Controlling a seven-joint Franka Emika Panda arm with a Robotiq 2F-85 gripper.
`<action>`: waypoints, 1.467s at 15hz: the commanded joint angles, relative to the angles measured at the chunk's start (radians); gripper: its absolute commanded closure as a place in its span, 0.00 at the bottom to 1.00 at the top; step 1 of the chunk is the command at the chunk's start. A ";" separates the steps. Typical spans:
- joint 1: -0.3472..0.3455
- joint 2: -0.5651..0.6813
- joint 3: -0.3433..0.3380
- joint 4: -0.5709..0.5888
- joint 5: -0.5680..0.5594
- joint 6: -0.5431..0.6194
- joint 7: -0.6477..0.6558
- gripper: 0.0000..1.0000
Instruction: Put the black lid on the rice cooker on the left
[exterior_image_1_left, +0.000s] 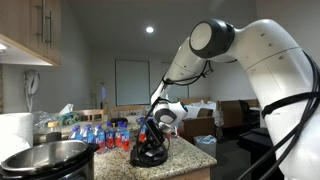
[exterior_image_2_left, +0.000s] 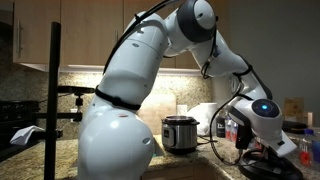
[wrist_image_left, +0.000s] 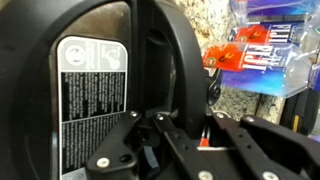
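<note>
The black lid (wrist_image_left: 90, 90) fills the wrist view, roughly flat, its top side with a white label facing the camera. My gripper (wrist_image_left: 172, 118) is shut on a black upright part of the lid. In both exterior views the gripper (exterior_image_1_left: 152, 133) (exterior_image_2_left: 262, 148) holds the lid (exterior_image_1_left: 150, 153) (exterior_image_2_left: 262, 168) low over the granite counter. The rice cooker (exterior_image_1_left: 48, 158) (exterior_image_2_left: 180, 133), steel with a black rim band, stands open, apart from the lid.
Several bottles with red and blue labels (exterior_image_1_left: 95, 135) (wrist_image_left: 255, 55) stand on the counter (exterior_image_1_left: 192, 155) between cooker and lid. A white paper towel roll (exterior_image_1_left: 12, 128) is beside the cooker. A black camera stand (exterior_image_2_left: 52, 90) rises near the robot's base.
</note>
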 joint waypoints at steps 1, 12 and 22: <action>0.004 -0.189 -0.013 -0.185 -0.070 0.025 -0.089 0.91; -0.022 -0.496 -0.088 -0.347 -0.111 -0.046 -0.129 0.90; 0.010 -0.528 -0.074 -0.335 -0.180 -0.059 -0.029 0.92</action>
